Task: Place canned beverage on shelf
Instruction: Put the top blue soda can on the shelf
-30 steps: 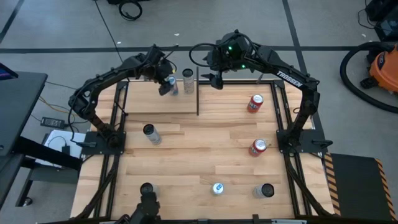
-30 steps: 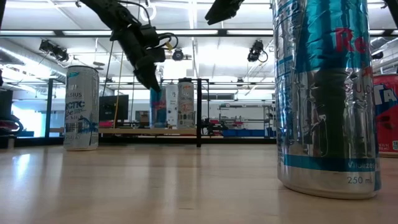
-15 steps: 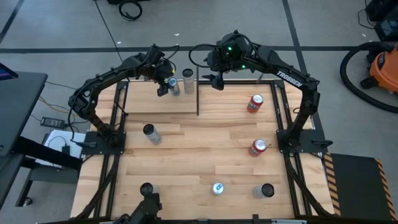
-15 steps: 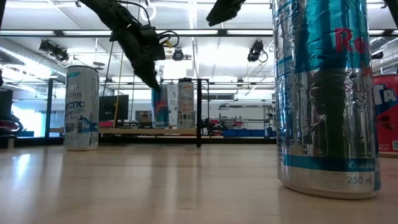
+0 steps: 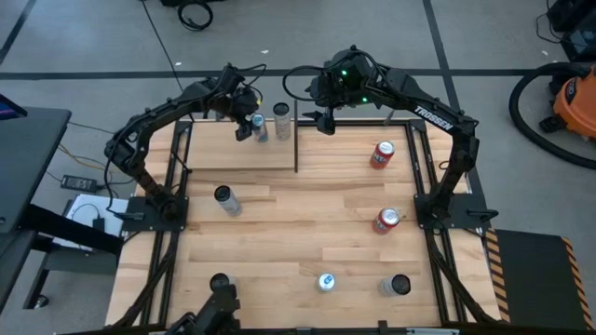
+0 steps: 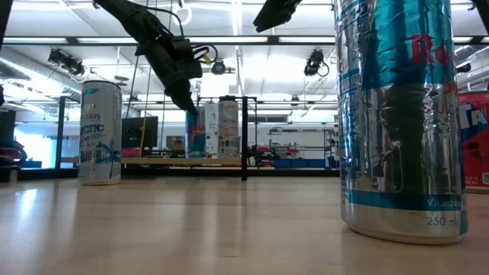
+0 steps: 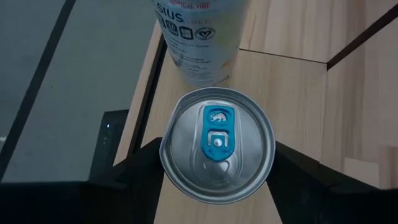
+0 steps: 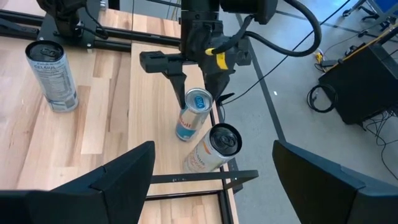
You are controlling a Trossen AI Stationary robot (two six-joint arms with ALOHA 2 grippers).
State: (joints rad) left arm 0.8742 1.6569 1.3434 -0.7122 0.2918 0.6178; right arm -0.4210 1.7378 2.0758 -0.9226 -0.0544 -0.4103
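Observation:
A slim blue-and-silver can [image 5: 260, 127] stands upright on its base on the shelf [image 5: 223, 154], a pale wood panel at the table's far left. A white can [image 5: 282, 121] stands on the shelf just to its right. My left gripper [image 5: 253, 128] reaches down over the blue can and is shut on it; the right wrist view [image 8: 198, 99] shows this too. My right gripper [image 5: 321, 121] hovers open and empty above the shelf's right edge. In the low view the blue can [image 6: 195, 134] and the white can [image 6: 228, 126] stand side by side on the shelf [image 6: 153, 160]. My left gripper pinches the blue can's upper body [image 8: 191, 113] between its two fingers, one on each side just under the rim. The fingers [image 7: 140, 171] come from above, pointing down; the can's top [image 7: 217, 144] hides the touching spots. The can stands upright with its base on the shelf.
On the tabletop stand a silver can [image 5: 226, 200] left of middle, two red cans [image 5: 382, 154] [image 5: 386, 221] at the right, and three cans near the front edge [image 5: 326, 281]. A black upright rod [image 5: 296, 140] marks the shelf's right edge.
My left gripper has stayed in place over the shelf. Its fingers stay around the blue can, which stays upright beside the white can.

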